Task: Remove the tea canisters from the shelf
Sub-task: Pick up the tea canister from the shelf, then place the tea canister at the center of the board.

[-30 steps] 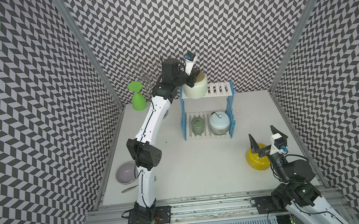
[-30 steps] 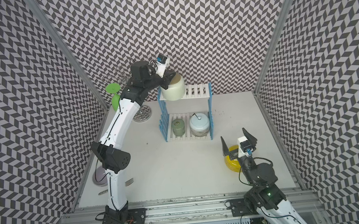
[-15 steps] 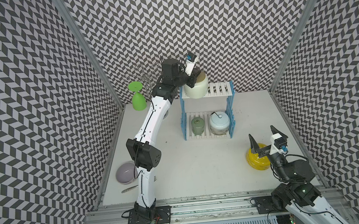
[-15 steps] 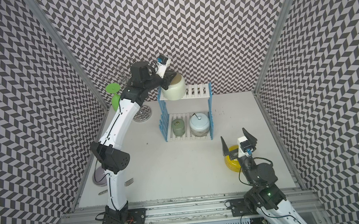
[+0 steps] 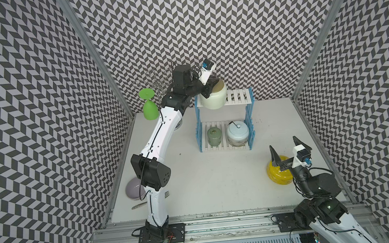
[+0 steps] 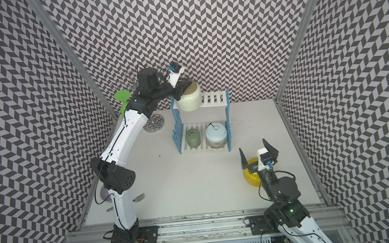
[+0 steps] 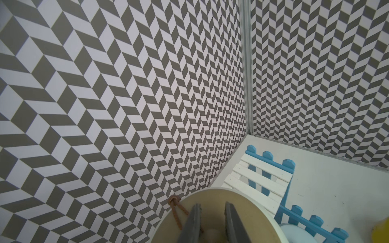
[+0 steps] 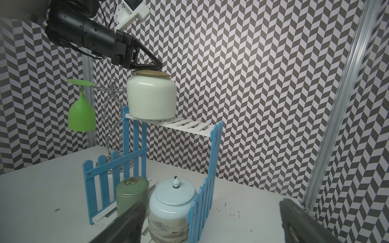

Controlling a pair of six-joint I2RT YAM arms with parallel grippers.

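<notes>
The large cream canister [image 5: 214, 98] [image 8: 151, 96] is lifted just off the left end of the shelf's [image 5: 237, 96] top board. My left gripper [image 5: 211, 84] [image 7: 212, 205] lies across its gold-brown lid [image 7: 242, 208], shut on the small knob. On the lower board stand the sage green canister [image 5: 214, 136] [image 8: 131, 193] and the pale blue canister [image 5: 237, 132] [image 8: 172, 202]. The yellow canister [image 5: 276, 177] sits on the table at the front right. Just above it my right gripper [image 5: 283, 142] [image 8: 212, 203] hangs open and holds nothing.
A bright green goblet [image 5: 149, 108] hangs upside down from a chrome wire stand [image 5: 158, 81] at the back left, close to my left arm. A grey bowl [image 5: 134, 192] and a fork [image 6: 138, 197] lie at the front left. Patterned walls close three sides.
</notes>
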